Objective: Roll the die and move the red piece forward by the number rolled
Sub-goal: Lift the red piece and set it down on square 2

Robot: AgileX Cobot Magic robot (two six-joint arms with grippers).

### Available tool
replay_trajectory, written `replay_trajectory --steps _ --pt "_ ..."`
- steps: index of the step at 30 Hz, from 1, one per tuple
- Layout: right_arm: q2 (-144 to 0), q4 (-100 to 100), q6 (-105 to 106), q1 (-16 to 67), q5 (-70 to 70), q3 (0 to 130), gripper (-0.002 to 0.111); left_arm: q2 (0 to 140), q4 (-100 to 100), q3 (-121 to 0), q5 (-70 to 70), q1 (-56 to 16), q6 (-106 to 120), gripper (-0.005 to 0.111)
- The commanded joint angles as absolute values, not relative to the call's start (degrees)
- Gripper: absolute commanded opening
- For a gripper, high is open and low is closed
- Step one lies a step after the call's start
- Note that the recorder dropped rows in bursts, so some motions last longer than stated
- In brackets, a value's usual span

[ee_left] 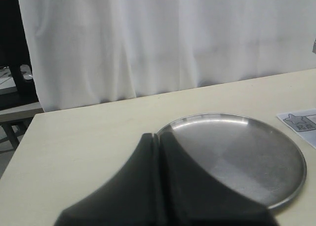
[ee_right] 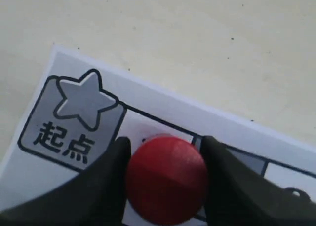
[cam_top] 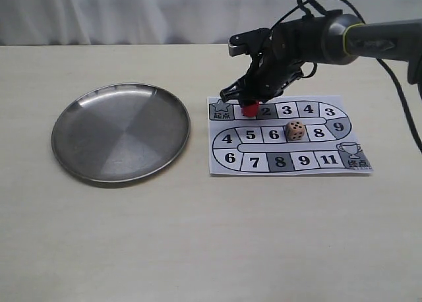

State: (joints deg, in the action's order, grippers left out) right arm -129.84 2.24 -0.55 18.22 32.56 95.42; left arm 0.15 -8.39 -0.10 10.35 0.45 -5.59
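Table [cam_top: 198, 249] is taken up by a steel plate [cam_top: 120, 134] on the left and a printed board sheet [cam_top: 254, 161] on the right, well apart. Left gripper [ee_left: 157, 139] is seen with its fingers pressed together, nothing held, hovering near the plate. Right gripper [ee_right: 164, 147] is closed on the red piece [cam_top: 248, 108], one finger touching each side; the piece sits on the first square, between the start square and square 2. Whether it is lifted off the paper cannot be told. The red piece is judged light, rigid and smooth-sided: a pinch across the diameter, low on the body, is advised, with modest force, since a round wall can be squeezed out or twisted. The sheet is thin paper and is likely to be dragged if the piece is slid, so a lift-and-place is preferred. The die [cam_top: 295, 130] rests on the middle row between 6 and 8; it is judged light, stiff wood, best taken on two opposite flat faces. The top pip count is not resolved. Readable print: 起点 under a star, numerals 2, 3, 4; 4, 5, 6, 8; 6, 7, 8, 9, 11. Characters under the trophy are too small. No brand is seen.
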Motion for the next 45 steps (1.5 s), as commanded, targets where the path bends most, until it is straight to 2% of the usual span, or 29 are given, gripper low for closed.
replay_trajectory --steps 1,12,30,38,45 --pt "-124.4 3.0 -0.5 17.3 33.5 95.2 0.005 0.0 -8.3 0.0 9.9 0.0 -5.6 0.0" --pt "-114.4 2.2 -0.8 13.3 33.3 95.2 0.005 0.0 -8.3 0.0 9.9 0.0 -5.6 0.0" --pt "-132.1 2.2 -0.6 13.3 36.3 95.2 0.005 0.0 -8.3 0.0 9.9 0.0 -5.6 0.0" --pt "-129.7 2.2 -0.6 13.3 37.5 95.2 0.005 0.0 -8.3 0.0 9.9 0.0 -5.6 0.0" --pt "-121.3 7.5 -0.6 13.3 39.4 95.3 0.005 0.0 -8.3 0.0 9.9 0.0 -5.6 0.0"
